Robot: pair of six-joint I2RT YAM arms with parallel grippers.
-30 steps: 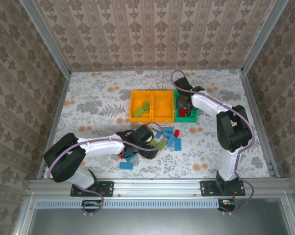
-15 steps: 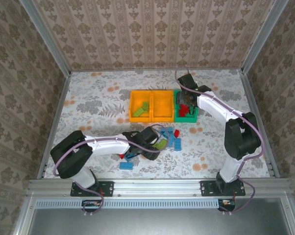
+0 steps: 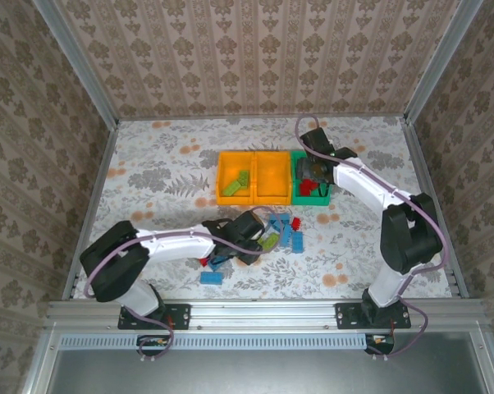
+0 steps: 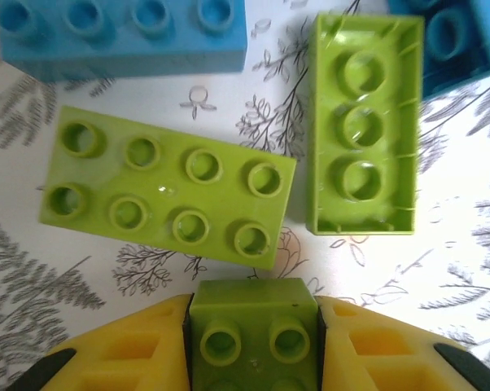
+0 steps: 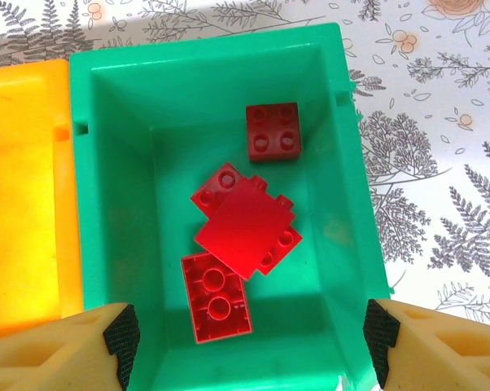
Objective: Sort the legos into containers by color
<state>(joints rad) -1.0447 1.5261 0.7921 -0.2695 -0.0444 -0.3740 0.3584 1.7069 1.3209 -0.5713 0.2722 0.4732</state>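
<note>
So the left pincer [image 4: 253,342] is clamped on a small light green brick [image 4: 253,322], with its yellow fingers [image 4: 131,358] pressed against both sides. It's down low at the loose pile [image 3: 284,232] on the tabletop [image 3: 165,164], just on the near side of the bins. Right beside that brick there's a green two-by-four brick [image 4: 168,199] lying studs up and a narrow green brick [image 4: 363,122] flipped hollow side up. A blue brick [image 4: 119,32] sits just past them. From above you can also spot a stray blue brick [image 3: 212,277], nearer the arm bases and left of the pile.

The right pincer [image 5: 251,346] is spread wide with nothing in it, hanging over the green bin [image 5: 115,163]. That's the rightmost of the three in the row. It has a few red bricks [image 5: 245,220] inside, a couple of them overlapping, plus a darker square brick [image 5: 273,132] lying apart from the rest. The left orange bin [image 3: 226,176] has green bricks [image 3: 240,182] in it. The middle orange bin [image 3: 272,176] sits between the other two, right up against them.
</note>
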